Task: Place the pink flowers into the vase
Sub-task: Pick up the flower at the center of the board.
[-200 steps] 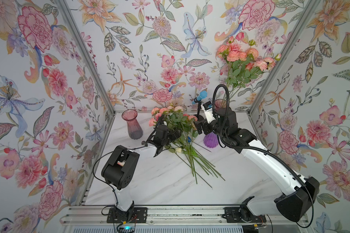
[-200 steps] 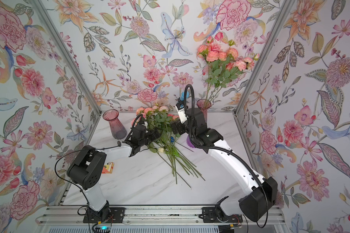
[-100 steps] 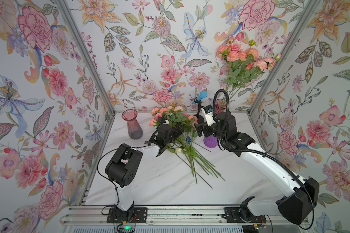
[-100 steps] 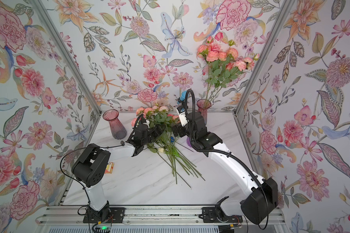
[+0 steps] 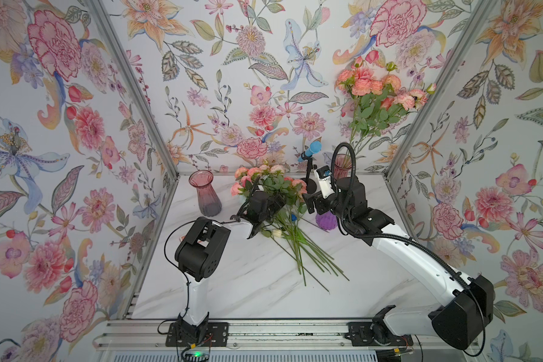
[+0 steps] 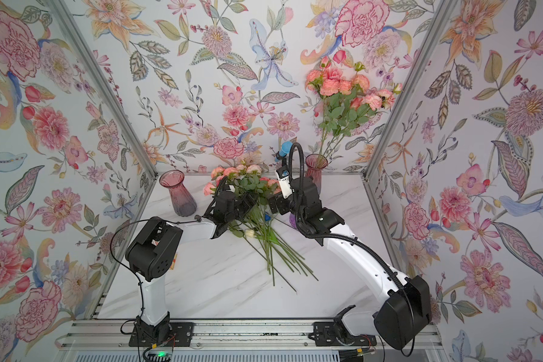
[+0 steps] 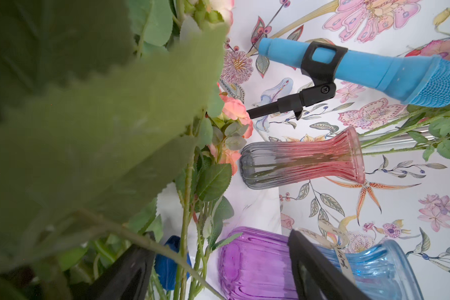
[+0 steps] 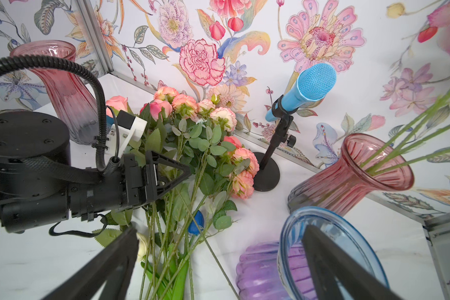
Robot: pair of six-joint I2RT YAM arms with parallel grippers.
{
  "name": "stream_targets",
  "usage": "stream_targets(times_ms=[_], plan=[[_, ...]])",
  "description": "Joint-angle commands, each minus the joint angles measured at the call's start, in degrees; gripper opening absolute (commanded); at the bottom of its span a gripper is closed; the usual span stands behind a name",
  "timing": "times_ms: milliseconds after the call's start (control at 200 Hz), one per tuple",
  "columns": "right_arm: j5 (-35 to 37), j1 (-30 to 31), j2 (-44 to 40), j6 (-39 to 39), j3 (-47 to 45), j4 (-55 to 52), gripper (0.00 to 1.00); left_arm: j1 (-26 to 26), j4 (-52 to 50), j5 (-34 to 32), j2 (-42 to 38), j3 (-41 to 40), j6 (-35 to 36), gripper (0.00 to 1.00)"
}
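Left end effector (image 5: 271,205) has nudged deeper, jaws spread astride stems; right end effector (image 5: 308,203) spread too | green-stemmed pink flowers (image 5: 273,183) heaped on white marble desk (image 5: 248,282) | risk: tangled leaves drag neighbours, toppling purple glass vase (image 5: 326,221)

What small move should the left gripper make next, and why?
Probably close the left gripper on the stems of the pink flowers lying on the table. Its jaws stand open with stems between them, so nothing is gripped yet; the bunch must be lifted to reach the empty pink vase.
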Motion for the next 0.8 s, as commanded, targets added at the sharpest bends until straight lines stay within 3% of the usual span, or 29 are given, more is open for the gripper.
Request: stream_targets(times_ms=[0, 335, 796], plan=[[0.3, -0.6, -2.4, 0.6, -0.7, 2.7, 0.99, 0.6, -2.3, -2.8, 2.2, 2.7, -0.3, 0.81], [0.3, -2.4, -4.6, 2.2, -3.1, 6.2, 0.99, 2.2, -4.9, -4.1, 5.4, 5.2, 0.8, 0.76], [0.1, -3.9, -4.6, 3.8, -3.5, 6.8, 0.99, 2.4, -4.3, -4.5, 6.0, 6.0, 2.8, 0.36]])
